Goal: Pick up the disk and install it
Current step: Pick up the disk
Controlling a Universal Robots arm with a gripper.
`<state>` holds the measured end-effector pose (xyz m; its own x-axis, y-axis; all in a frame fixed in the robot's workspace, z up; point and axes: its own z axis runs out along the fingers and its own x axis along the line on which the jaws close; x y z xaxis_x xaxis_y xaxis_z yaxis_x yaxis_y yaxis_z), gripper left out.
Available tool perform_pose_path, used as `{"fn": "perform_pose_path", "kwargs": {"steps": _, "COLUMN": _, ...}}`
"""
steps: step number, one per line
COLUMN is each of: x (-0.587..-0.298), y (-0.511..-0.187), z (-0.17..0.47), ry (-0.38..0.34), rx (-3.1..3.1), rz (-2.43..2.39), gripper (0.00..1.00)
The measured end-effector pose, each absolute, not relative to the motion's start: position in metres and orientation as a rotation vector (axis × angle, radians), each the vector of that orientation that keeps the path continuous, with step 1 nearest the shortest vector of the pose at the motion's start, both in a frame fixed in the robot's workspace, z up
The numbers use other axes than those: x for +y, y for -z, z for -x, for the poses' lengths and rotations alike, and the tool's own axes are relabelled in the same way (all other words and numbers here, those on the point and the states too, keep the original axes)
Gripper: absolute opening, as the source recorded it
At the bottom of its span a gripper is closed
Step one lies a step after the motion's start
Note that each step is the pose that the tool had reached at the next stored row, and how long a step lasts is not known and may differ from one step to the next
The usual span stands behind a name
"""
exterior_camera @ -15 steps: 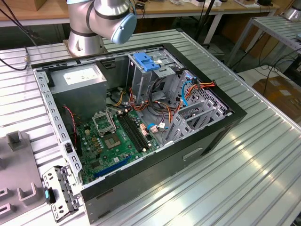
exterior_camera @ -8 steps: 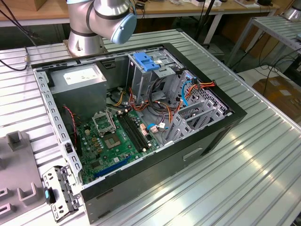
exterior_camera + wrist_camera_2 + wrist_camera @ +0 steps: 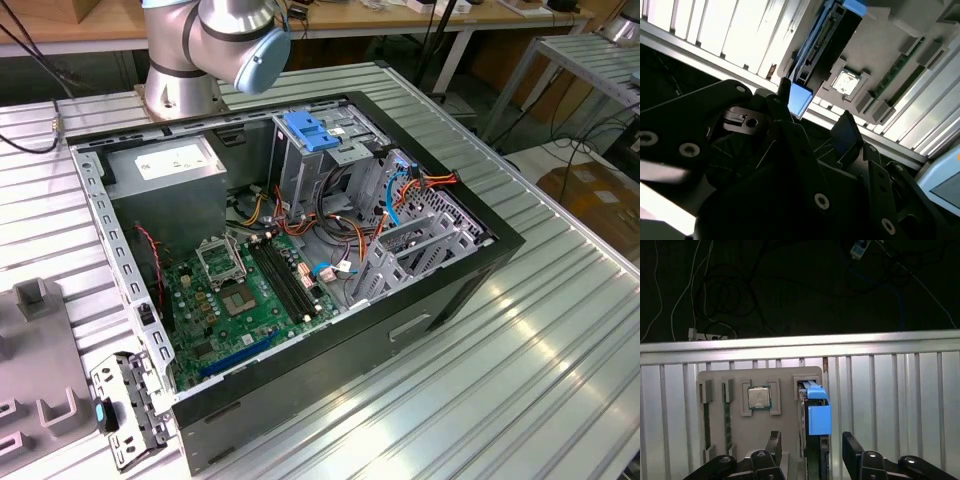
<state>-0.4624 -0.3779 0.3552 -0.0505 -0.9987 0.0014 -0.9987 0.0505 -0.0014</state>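
Observation:
The disk [image 3: 819,419] stands on edge in a slot of a grey holder tray [image 3: 720,380], with its bright blue bracket toward the camera. My gripper [image 3: 812,447] is open. Its two black fingers [image 3: 852,450] sit one on each side of the disk, with a gap to it on both sides. In the second wrist view the disk [image 3: 801,99] shows as a thin dark slab edged in blue, rising from the tray [image 3: 880,55], and the open gripper [image 3: 815,107] straddles it. The open computer case [image 3: 300,250] lies on the ribbed aluminium table in the exterior view.
A processor chip [image 3: 759,397] and memory sticks [image 3: 706,420] sit in other tray slots. Inside the case are a drive cage with a blue latch piece [image 3: 308,130], a grey power-supply box [image 3: 165,165], a motherboard [image 3: 250,290] and loose cables. The table edge [image 3: 800,342] runs past the tray.

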Motion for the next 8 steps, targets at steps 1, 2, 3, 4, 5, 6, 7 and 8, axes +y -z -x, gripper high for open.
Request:
{"fn": "perform_pose_path", "kwargs": {"steps": 1, "x": -0.377, "y": -0.354, "z": 0.463, "ry": -0.003, "rx": -2.276, "rz": -2.165, "gripper": 0.6}}
{"fn": "perform_pose_path", "kwargs": {"steps": 2, "x": -0.377, "y": -0.352, "z": 0.465, "ry": -0.003, "rx": -2.276, "rz": -2.165, "gripper": 0.6}}
{"fn": "perform_pose_path", "kwargs": {"steps": 3, "x": -0.376, "y": -0.35, "z": 0.467, "ry": -0.003, "rx": -2.274, "rz": -2.166, "gripper": 0.6}}
{"fn": "perform_pose_path", "kwargs": {"steps": 4, "x": -0.376, "y": -0.348, "z": 0.469, "ry": -0.003, "rx": -2.273, "rz": -2.168, "gripper": 0.6}}
{"fn": "perform_pose_path", "kwargs": {"steps": 5, "x": -0.376, "y": -0.344, "z": 0.472, "ry": -0.003, "rx": -2.271, "rz": -2.171, "gripper": 0.6}}
{"fn": "perform_pose_path", "kwargs": {"steps": 6, "x": -0.376, "y": -0.342, "z": 0.474, "ry": -0.003, "rx": -2.27, "rz": -2.172, "gripper": 0.6}}
{"fn": "perform_pose_path", "kwargs": {"steps": 7, "x": -0.375, "y": -0.34, "z": 0.475, "ry": -0.003, "rx": -2.268, "rz": -2.174, "gripper": 0.6}}
{"fn": "perform_pose_path", "kwargs": {"steps": 8, "x": -0.375, "y": -0.338, "z": 0.475, "ry": -0.003, "rx": -2.266, "rz": -2.175, "gripper": 0.6}}
